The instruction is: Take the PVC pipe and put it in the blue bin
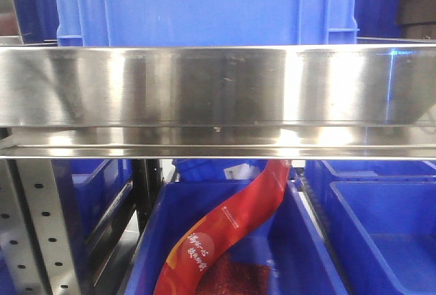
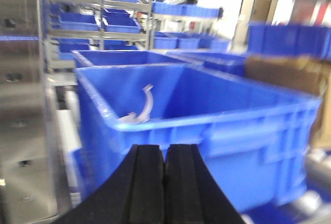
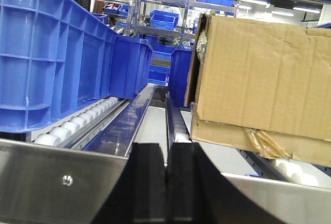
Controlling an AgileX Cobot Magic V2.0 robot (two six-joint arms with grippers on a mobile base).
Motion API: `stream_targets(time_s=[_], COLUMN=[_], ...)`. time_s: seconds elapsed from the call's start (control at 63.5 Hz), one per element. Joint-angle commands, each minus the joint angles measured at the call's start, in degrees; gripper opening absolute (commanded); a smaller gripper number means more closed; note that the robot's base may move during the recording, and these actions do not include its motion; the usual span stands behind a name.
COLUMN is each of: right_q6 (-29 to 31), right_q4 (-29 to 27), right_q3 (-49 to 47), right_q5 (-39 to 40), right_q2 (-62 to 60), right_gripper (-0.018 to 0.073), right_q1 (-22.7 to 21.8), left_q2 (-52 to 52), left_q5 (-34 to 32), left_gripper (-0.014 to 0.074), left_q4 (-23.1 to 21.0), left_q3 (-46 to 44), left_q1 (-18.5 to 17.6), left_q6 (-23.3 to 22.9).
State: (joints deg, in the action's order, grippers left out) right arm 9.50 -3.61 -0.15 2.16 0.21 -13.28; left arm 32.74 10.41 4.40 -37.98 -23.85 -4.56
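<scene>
Pipe: small white curved plastic PVC pipe [image 2: 143,106] lies inside the large blue plastic bin [image 2: 217,131], near its left wall.
Left gripper [image 2: 165,182]: jaws closed, empty.
Right gripper [image 3: 168,182]: jaws closed, empty.
Advice: open wide before reaching over the rim.

Left gripper [image 2: 165,182] pads pressed flat together, nothing between them, pointing level and forward; right gripper [image 3: 167,182] likewise closed, black pads meeting, pointing level and empty.

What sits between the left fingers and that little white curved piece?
In the left wrist view, the near wall of the blue bin stands between the closed left fingers and the white pipe piece inside it.
</scene>
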Motion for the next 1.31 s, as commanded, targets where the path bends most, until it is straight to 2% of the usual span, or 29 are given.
stream_targets(time_s=[0.0,0.11,0.331,0.409,0.472,0.567,0.661,0.803,1.055,1.291], right_q6=[0.02,0.02,0.02,0.02,0.02,0.02,0.02,0.02,0.02,0.02], right_q4=[0.48,0.48,0.48,0.48,0.48,0.48,0.48,0.48,0.48,0.48], right_q3=[0.15,0.15,0.15,0.15,0.15,0.15,0.15,0.15,0.15,0.15], right_q5=[1.65,1.65,1.65,1.65,1.65,1.65,1.65,1.8,1.8,1.8], right_q2=[-0.21,-0.21,-0.21,-0.21,-0.21,-0.21,-0.21,-0.21,-0.21,-0.21], right_gripper=[-0.0167,-0.0167,-0.0167,-0.0167,-0.0167,-0.0167,-0.0167,-0.0167,-0.0167,-0.0167], right_q1=[-0.29,-0.29,-0.29,-0.29,-0.29,-0.29,-0.29,-0.27,-0.27,-0.27], left_q2=[-3.42,-8.38,-18.19,-21.64,-25.35,-30.23,-32.74,-32.74,-32.74,-32.74], left_q5=[2.24,0.93,-9.58,-13.87,-14.31,-12.41,-6.71,-5.46,-6.44,-12.5], left_gripper=[-0.0111,-0.0111,-0.0111,-0.0111,-0.0111,-0.0111,-0.0111,-0.0111,-0.0111,-0.0111], left_q4=[3.74,4.04,3.26,1.73,0.05,0.05,-0.17,-1.22,-1.8,-1.8], left_q3=[3.03,10.51,27.12,32.14,35.78,37.98,37.98,37.98,37.98,37.98], left_q1=[1.83,5.71,14.52,17.52,19.58,21.61,22.0,21.24,20.03,20.03], left_q6=[-0.13,-0.13,-0.13,-0.13,-0.13,-0.13,-0.13,-0.13,-0.13,-0.13])
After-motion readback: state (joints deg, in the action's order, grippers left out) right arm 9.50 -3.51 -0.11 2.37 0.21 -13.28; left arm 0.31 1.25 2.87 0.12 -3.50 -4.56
